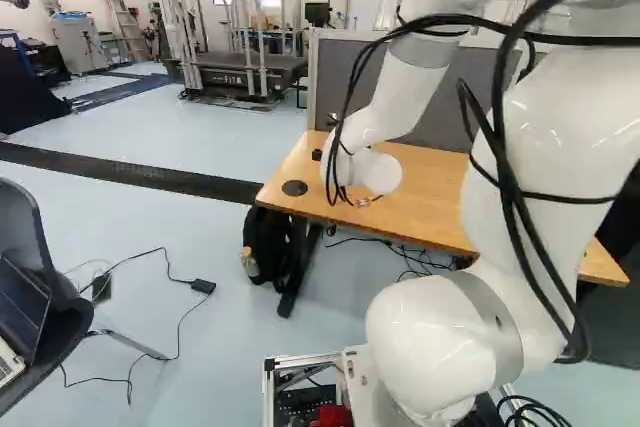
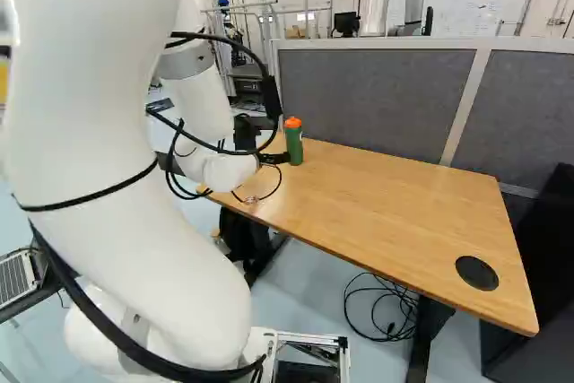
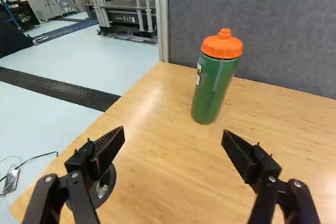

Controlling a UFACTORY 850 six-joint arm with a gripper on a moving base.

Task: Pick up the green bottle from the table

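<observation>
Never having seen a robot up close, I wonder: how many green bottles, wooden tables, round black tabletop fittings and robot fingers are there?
Green bottle: 1
Wooden table: 1
Round black tabletop fittings: 2
Robot fingers: 2
Total: 6

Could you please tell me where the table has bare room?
In the right base view, the table is bare from the green bottle rightward to the round black grommet, before the grey partition. It is crowded left of the bottle, with the tool and black cables.
</observation>
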